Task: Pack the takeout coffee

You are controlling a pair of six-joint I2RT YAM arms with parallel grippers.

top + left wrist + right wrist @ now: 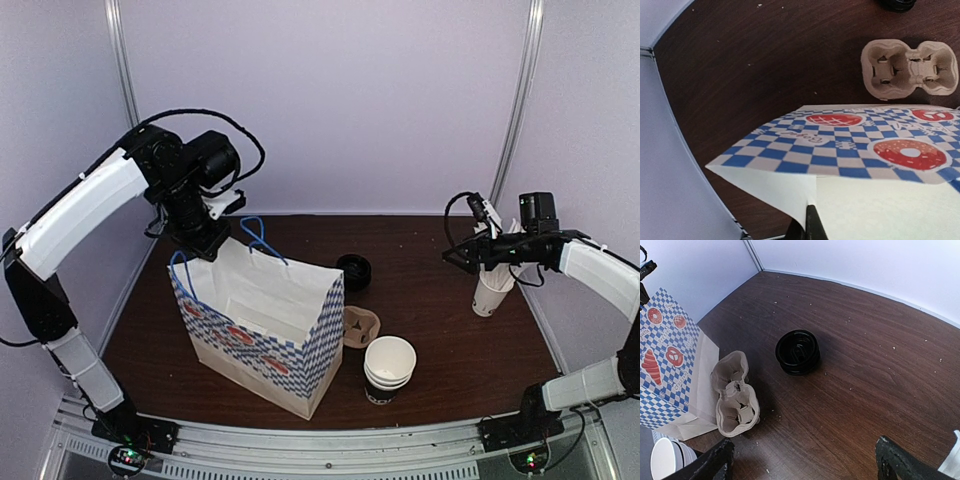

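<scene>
The left tool [207, 240] is clenched on the rear rim of the white paper bag [262, 325], which is printed with blue checks and red pastry motifs. In the left wrist view, one dark finger [812, 225] bears against the folded paper edge. This hold appears intended to brace the thin, creased walls upright and present the mouth open for loading from above.

The right tool [804, 442] is released, its jaws spread wide and grasping nothing. It hangs above the dark brown wood-grain bench [880, 365], near the white cup of paper-wrapped straws [489, 292].

A short stack of round black plastic lids stands on the bench behind the bag's right corner, apart from both tools. The lids are glossy, with concentric ridges.

A beige moulded-pulp two-cup carrier [735, 395], matte and fibrous, lies just beside the bag's right wall. It sits between the lids and a stack of lidless white-rimmed cups [390, 362].

Judgement: nothing is packed yet, and the right tool is the one placed to reach the lids.
</scene>
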